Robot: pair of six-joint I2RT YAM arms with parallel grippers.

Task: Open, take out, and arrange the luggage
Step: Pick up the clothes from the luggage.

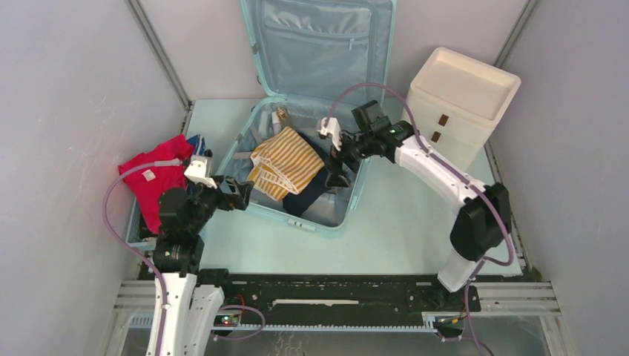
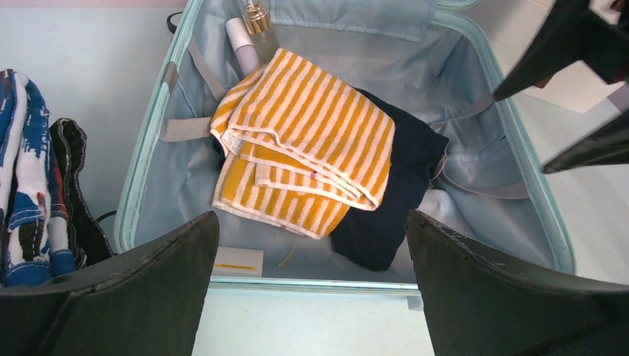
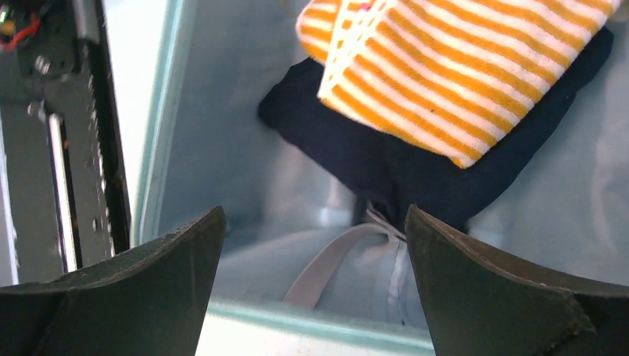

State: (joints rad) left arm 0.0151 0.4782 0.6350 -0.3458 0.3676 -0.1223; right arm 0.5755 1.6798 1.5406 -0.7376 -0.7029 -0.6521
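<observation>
The pale mint luggage (image 1: 311, 222) lies open in the middle of the table, its lid (image 1: 319, 44) standing upright at the back. Inside are a folded orange-and-white striped cloth (image 1: 285, 163) over a dark navy garment (image 1: 315, 191), and small bottles (image 1: 281, 116) at the far end. My left gripper (image 1: 239, 191) hangs open just outside the near-left rim (image 2: 311, 284), looking in at the striped cloth (image 2: 304, 141). My right gripper (image 1: 337, 169) is open over the right side of the case, above a grey strap (image 3: 326, 259) and the navy garment (image 3: 371, 156). Neither gripper holds anything.
A red garment (image 1: 156, 178) and a blue patterned cloth (image 2: 26, 185) are piled at the left, close to my left arm. A cream-white drawer box (image 1: 460, 104) stands at the back right. Grey walls close in on both sides.
</observation>
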